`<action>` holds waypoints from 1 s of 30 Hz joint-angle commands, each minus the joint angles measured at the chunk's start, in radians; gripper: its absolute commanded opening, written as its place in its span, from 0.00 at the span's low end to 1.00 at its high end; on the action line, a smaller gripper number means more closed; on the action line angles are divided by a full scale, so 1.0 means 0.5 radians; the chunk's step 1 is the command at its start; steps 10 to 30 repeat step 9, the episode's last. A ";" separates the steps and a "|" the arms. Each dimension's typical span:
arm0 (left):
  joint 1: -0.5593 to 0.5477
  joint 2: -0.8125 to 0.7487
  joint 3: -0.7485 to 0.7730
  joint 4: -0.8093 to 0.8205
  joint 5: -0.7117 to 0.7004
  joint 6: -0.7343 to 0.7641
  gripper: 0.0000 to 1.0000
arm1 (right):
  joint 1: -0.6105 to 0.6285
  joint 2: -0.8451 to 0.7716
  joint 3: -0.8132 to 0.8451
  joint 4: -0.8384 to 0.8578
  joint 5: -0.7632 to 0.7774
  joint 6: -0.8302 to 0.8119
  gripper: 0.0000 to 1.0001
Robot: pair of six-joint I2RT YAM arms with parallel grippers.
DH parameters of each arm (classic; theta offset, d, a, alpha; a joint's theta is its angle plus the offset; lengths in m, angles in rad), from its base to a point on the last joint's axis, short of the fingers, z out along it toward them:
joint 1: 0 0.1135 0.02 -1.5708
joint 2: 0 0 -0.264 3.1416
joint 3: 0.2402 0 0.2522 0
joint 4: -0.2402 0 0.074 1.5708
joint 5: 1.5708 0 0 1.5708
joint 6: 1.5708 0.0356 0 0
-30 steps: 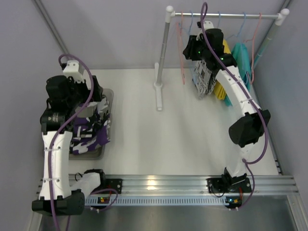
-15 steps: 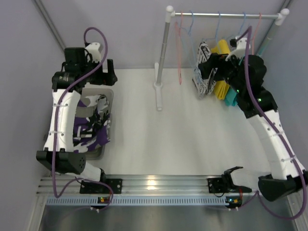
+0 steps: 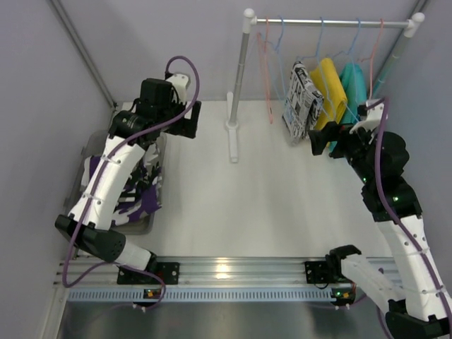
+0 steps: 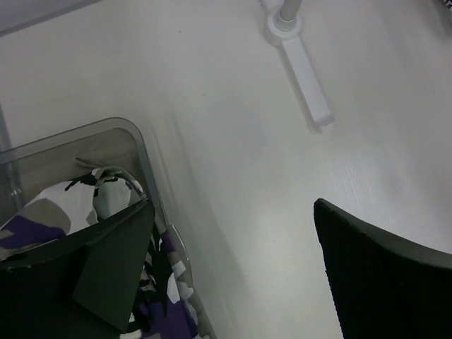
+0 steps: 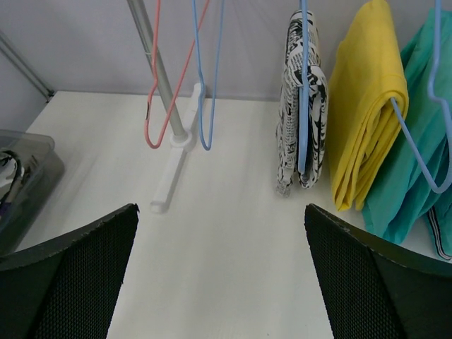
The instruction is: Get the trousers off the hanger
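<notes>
Grey plastic bin (image 3: 134,227) sits at the left of the frame, with purple, white and black patterned clothes (image 3: 134,191) heaped inside. My left gripper (image 4: 233,212) is by the bin's far right corner, jaws wide, nothing between them. White metal clothes rack (image 3: 240,78) runs from centre to upper right. Black-and-white patterned trousers (image 5: 289,106) hang over a blue wire hanger (image 5: 304,85) on the rail, upper right. Folded yellow trousers (image 3: 330,88) hang just beside them, then teal trousers (image 3: 353,81). My right gripper (image 5: 220,212) is at right of frame, facing the hanging trousers, near them but apart, jaws wide, empty.
</notes>
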 commanded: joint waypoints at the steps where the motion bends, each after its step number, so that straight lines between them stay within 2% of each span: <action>1: 0.003 -0.133 -0.047 0.119 -0.154 0.006 0.99 | -0.031 -0.063 0.015 0.056 -0.027 -0.032 0.99; 30: 0.003 -0.163 -0.041 0.153 -0.209 -0.062 0.99 | -0.031 -0.063 -0.001 0.077 -0.051 -0.038 0.99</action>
